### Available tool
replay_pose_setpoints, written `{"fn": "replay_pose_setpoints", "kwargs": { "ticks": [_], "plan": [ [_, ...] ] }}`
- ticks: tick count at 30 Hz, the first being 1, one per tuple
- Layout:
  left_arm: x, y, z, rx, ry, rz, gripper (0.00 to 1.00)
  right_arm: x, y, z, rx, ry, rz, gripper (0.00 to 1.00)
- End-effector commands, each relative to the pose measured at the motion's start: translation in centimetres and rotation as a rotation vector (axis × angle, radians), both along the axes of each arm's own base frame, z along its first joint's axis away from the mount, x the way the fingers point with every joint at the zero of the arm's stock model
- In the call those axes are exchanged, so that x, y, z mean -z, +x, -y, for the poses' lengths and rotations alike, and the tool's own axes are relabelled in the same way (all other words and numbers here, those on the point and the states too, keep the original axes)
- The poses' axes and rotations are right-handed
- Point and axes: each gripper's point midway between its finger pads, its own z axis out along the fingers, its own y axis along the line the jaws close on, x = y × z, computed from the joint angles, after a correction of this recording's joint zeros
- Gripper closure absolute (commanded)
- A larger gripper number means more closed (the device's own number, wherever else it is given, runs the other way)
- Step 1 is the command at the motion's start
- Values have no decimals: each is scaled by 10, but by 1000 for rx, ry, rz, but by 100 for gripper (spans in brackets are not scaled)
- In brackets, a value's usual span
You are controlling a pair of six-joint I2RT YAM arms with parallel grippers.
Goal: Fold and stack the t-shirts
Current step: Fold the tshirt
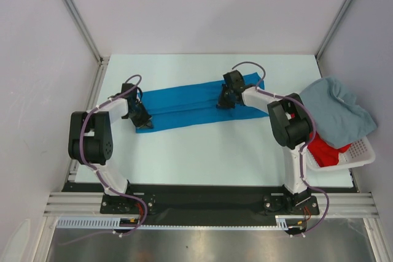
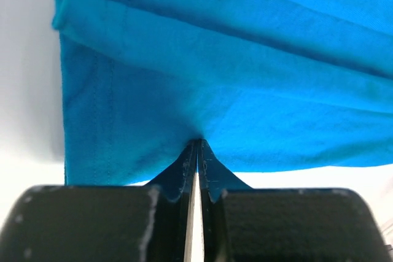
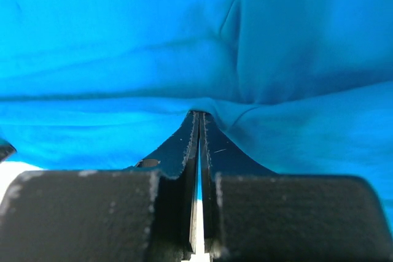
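Lying flat on the white counter (image 1: 202, 157), the bright blue t-shirt (image 1: 196, 104) forms a long narrow band, folded lengthwise. Its long axis runs from left to right across the counter, and its right end sits slightly farther from the arm bases than its left end.

The left hand (image 1: 145, 124) is at the shirt's left end, on the near edge. In the left wrist view its fingers (image 2: 181, 173) are pressed together, with a small tuck of blue cloth nipped between their tips just in from the stitched hem. The right hand (image 1: 222, 104) is over the right part of the band, short of its right end. Its fingers (image 3: 178, 151) are likewise closed flat against each other, and the cloth puckers where the tips pinch it.

Well to the right of the blue shirt, a white slatted basket (image 1: 362, 154) stands at the counter's right edge. The pale grey-blue t-shirt (image 1: 338, 111) is heaped over its far rim, and the red t-shirt (image 1: 323, 151) is bunched inside it, below the grey one.
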Motion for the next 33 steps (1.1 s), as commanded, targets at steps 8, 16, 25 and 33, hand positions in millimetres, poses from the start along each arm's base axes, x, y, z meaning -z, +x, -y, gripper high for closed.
{"fn": "replay_pose_setpoints", "kwargs": {
  "ticks": [8, 16, 25, 33],
  "plan": [
    [3, 7, -20, -13, 100, -17, 95, -7, 63, 3, 37, 29, 95, 100],
    [-36, 33, -24, 21, 128, 90, 91, -35, 66, -2, 6, 36, 84, 100],
    [-54, 50, 0, 98, 4, 191, 85, -65, 20, 19, -67, -31, 50, 94],
    [-37, 31, 5, 92, -25, 143, 85, -38, -6, 12, -44, -26, -17, 95]
  ]
}}
